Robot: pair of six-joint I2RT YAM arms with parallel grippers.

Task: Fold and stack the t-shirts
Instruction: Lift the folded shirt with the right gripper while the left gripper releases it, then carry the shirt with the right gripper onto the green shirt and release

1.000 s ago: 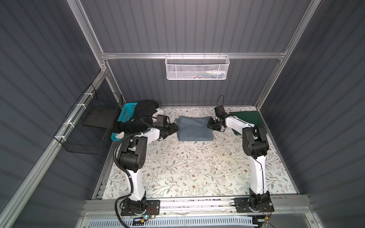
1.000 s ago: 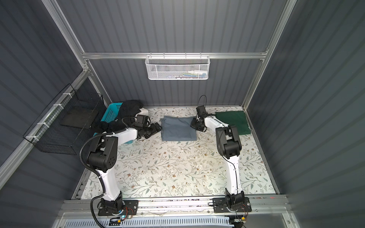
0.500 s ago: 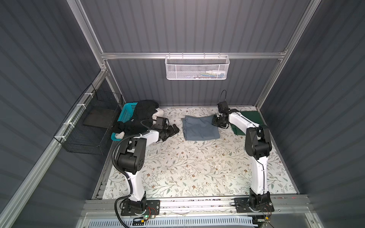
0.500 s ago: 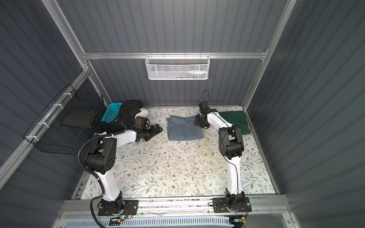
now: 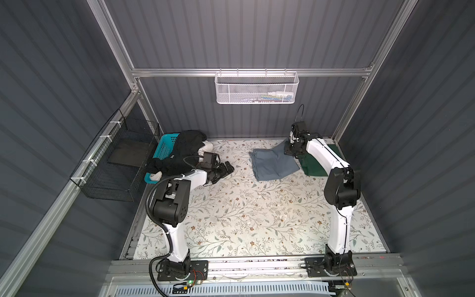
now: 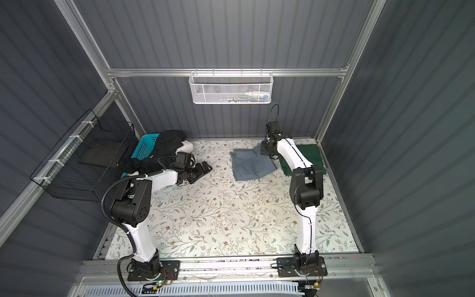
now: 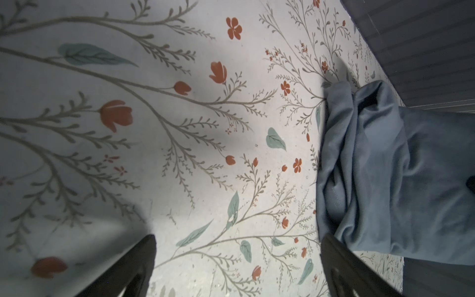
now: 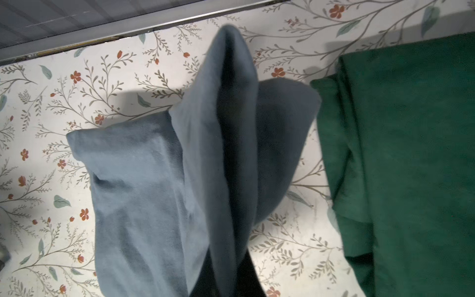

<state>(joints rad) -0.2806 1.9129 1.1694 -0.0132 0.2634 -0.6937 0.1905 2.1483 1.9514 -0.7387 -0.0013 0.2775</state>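
Corner lift at the far right of the floral bench (image 5: 244, 210): we see the slate blue-grey t-shirt (image 5: 273, 164) lying folded there, its far right corner drawn up off the surface by the right arm (image 5: 325, 156). The right jaws are pressed together on that cloth. In the right wrist view the raised corner stands as a peaked fold while the rest of the shirt (image 8: 144, 192) lies flat. The pinch itself is hidden by the cloth, so we can only say it appears to sit at the top of the fold.

Just beside it, further right, the dark green t-shirt (image 5: 312, 167) lies folded flat. The right wrist view shows a strip of bare bench between the two.

The left arm (image 5: 195, 177) reaches low over the bench near the turquoise basket (image 5: 164, 145). The left jaws are spread wide, with only bare bench between the dark fingers (image 7: 138, 262). In both top views they sit clear of the blue-grey shirt, off its left edge.

Black t-shirts (image 5: 186, 142) and a bunched white t-shirt (image 5: 206, 148) are heaped over the basket
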